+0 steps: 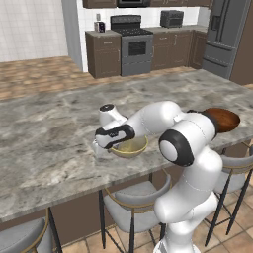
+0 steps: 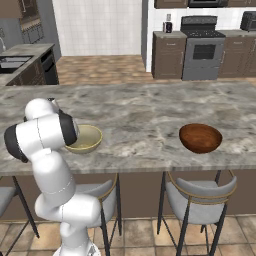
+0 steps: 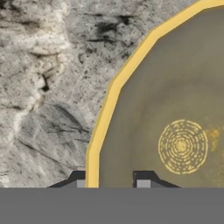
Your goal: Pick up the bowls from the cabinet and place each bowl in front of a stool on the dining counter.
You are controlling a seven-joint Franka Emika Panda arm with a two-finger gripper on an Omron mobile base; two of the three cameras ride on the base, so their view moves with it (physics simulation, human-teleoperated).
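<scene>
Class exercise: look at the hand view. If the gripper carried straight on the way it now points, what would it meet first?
The gripper straddles the yellowish rim of the olive-beige bowl, still open around it, with the bowl wall between its fingers. Straight beyond lies the marbled dining counter, probably the next contact; depth is hard to judge.

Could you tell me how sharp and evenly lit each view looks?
Left base view: even, soft light, a gloss on the brown bowl. Right base view: crisp, faint shadow under the olive bowl. Hand view: close up, counter veining slightly soft, no glare.
</scene>
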